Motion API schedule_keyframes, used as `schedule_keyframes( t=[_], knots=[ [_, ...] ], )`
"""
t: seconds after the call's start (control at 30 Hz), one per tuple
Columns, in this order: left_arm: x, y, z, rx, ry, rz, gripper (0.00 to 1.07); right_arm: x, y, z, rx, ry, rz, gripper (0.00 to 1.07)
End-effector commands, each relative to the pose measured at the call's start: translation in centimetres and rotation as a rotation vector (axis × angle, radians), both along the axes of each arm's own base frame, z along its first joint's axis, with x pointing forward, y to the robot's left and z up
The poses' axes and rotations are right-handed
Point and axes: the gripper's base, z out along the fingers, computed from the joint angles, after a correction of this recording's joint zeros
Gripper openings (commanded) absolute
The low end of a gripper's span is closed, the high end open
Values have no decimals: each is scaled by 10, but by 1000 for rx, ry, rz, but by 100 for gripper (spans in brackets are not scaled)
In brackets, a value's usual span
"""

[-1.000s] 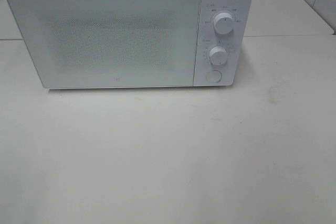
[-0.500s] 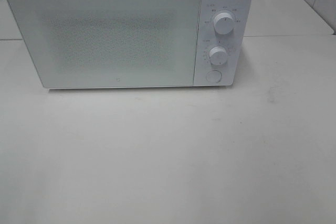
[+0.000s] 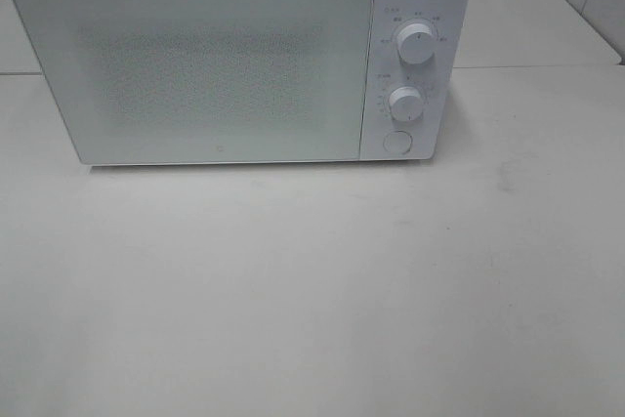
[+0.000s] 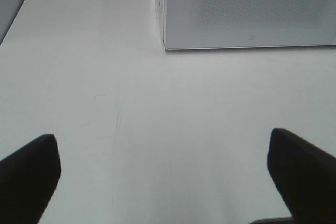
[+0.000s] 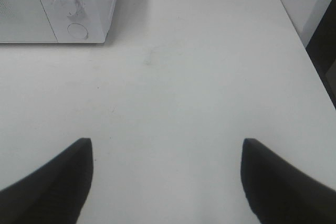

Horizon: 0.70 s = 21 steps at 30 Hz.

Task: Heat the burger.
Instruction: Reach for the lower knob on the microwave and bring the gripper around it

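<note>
Exterior high just shows the microwave [image 3: 225,65] shut and no burger anywhere, left gripper [image 4: 163,148] and right gripper [image 5: 165,148] both wide and empty, so progress is anyone's guess.

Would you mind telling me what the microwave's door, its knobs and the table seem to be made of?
Microwave door: apparently smooth glass with a fine dotted mesh behind.
Upper knob and lower knob: likely glossy white plastic, catching highlights.
Table: matte off-white, perhaps laminate; faint scuffs.
</note>
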Motion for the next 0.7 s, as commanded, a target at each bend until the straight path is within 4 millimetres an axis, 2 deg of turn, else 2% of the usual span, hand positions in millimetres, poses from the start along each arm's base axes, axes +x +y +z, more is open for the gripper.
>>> schedule_keyframes(
  t=[0.03,0.37,0.7],
  knots=[
    [-3,-1,0,-14,-32,0,100,9,0,7,-2,-1,1,75],
    [-3,-1,0,-14,-32,0,100,35,2,16,-1,-37,8,75],
    [-3,-1,0,-14,-32,0,100,68,6,5,48,-62,28,75]
  ],
)
